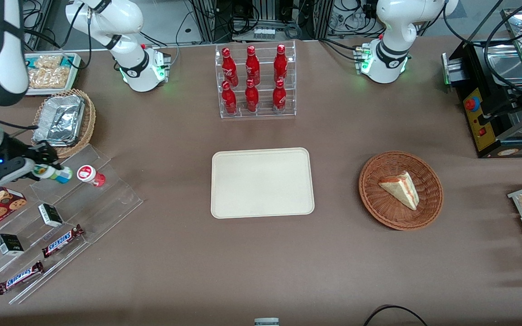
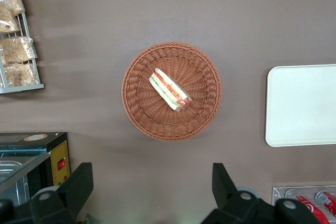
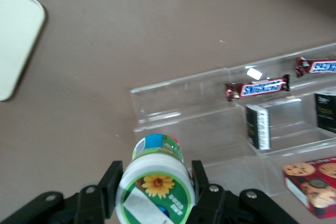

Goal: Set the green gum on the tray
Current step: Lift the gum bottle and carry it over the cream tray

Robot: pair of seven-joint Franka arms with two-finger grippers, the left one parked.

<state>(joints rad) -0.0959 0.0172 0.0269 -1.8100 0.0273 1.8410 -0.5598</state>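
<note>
Front view: the right arm's black two-finger gripper (image 1: 45, 168) sits over the clear acrylic stepped display rack (image 1: 107, 199) at the working arm's end of the brown counter (image 1: 333, 271), pinching the small green gum bottle (image 1: 55, 173) with its blue-green and yellow body. The bottle's long axis lies roughly level, pointing toward the red-lidded bottle (image 1: 90, 175) just beside it. The cream-white rectangular tray (image 1: 262, 183) lies well apart toward the counter's middle — bare counter in between, nothing on the tray's surface.

Right wrist view: the gripper (image 3: 155, 192) has one finger on each side of the gum (image 3: 156, 184), just under its white lid. The tray's rounded corner (image 3: 18, 40) shows across open counter — the likely carry path looks unobstructed, though the neighbouring red-lidded bottle could be knocked in leaving.
</note>
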